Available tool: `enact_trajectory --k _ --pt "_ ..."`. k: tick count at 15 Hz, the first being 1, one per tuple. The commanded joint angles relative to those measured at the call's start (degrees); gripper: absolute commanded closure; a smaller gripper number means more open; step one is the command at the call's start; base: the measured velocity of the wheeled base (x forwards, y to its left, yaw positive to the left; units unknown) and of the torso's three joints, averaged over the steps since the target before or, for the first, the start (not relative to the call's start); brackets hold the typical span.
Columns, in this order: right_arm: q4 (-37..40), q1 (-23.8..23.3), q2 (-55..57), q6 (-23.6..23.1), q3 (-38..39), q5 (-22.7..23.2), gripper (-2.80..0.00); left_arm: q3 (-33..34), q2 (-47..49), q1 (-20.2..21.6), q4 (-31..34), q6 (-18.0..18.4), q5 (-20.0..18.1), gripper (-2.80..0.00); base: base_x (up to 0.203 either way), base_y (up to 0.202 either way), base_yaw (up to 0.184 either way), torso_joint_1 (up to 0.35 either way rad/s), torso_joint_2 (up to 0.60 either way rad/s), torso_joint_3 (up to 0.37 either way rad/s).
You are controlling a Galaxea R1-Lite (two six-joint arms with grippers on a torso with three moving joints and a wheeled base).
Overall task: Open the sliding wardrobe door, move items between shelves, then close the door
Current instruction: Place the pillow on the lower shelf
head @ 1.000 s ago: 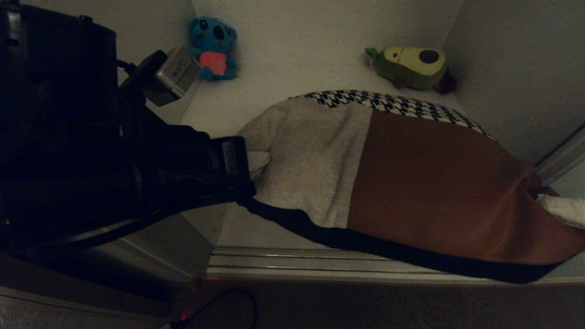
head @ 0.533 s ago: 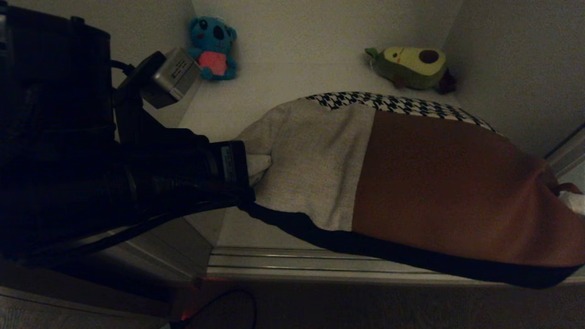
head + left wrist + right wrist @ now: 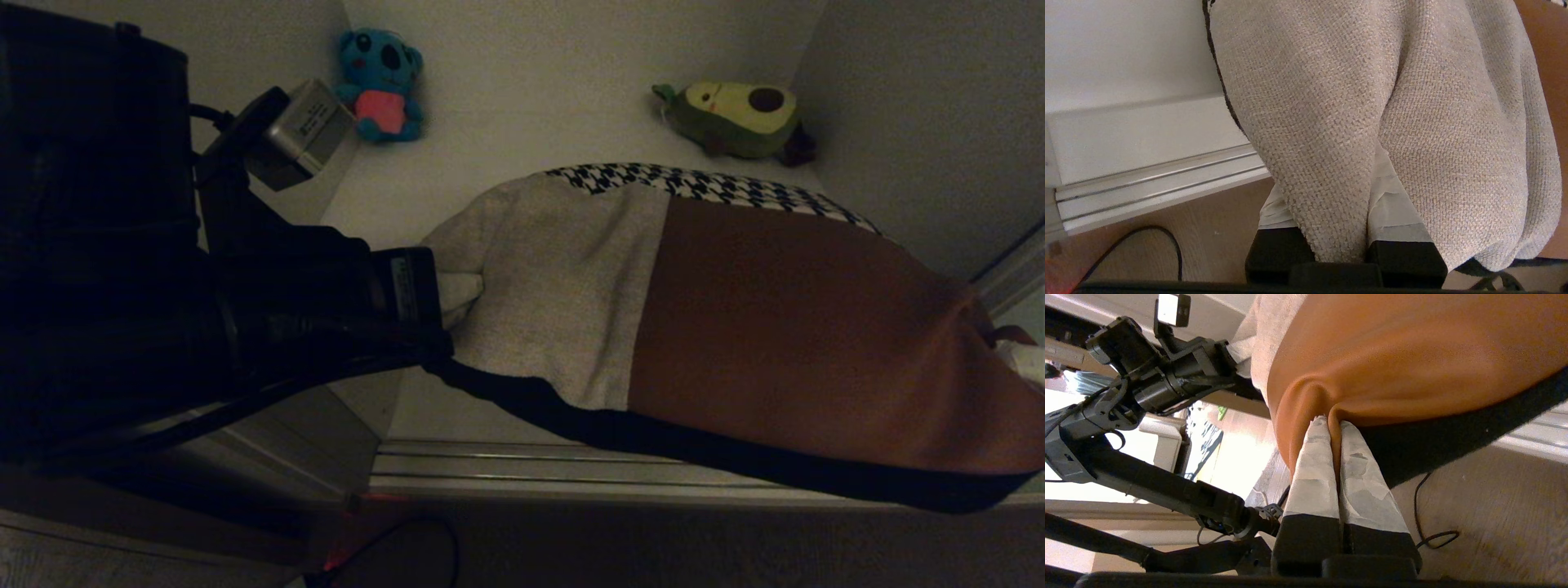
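Large square patchwork cushion [image 3: 694, 327], beige weave, rust-brown leatherette, houndstooth: held level over off-white shelf board [image 3: 506, 155], overhanging its front edge. Left gripper [image 3: 457, 296], arm reaching in level from left: pinching beige corner. Right gripper [image 3: 1334, 428]: clamped narrow on rust-brown fold.

Head view: dim and underexposed, with visible grain; the left arm [image 3: 122, 286] reads as a near-black mass with little detail, and the shelf [image 3: 490, 163] is pale grey. Both wrist views are far brighter and warm-toned. In the right wrist view, a window area [image 3: 1069, 416] is blown out to white; the cushion [image 3: 1412, 355] close to the lens looks soft.
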Motion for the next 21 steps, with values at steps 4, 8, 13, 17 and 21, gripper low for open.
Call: enact_trajectory --k 4,8,13,17,21 --pt "0.0 0.0 0.5 0.2 -0.1 0.0 0.0 -0.2 -0.6 0.0 0.0 -0.4 0.2 0.0 -0.165 0.0 0.0 0.003 0.0 0.001" --pt "0.5 0.0 0.5 0.2 -0.8 0.2 0.0 -0.4 -1.0 0.0 0.0 -0.2 0.3 0.0 -0.196 0.0 0.0 0.001 0.0 0.001" --pt "0.7 0.1 0.1 0.2 -0.2 0.4 0.0 1.0 -2.4 -0.4 0.2 0.8 0.1 0.0 -0.061 0.0 -0.001 0.0 0.0 0.002" --pt "2.9 0.1 -1.3 0.2 0.4 0.4 0.0 2.6 -6.4 -4.8 1.6 3.3 0.8 0.0 0.0 0.0 0.0 0.0 0.0 0.0" --pt "4.4 0.1 -3.7 0.2 3.3 0.9 0.0 4.1 -7.4 -4.9 3.7 3.1 0.8 0.0 0.0 0.0 0.0 0.0 0.0 0.0"
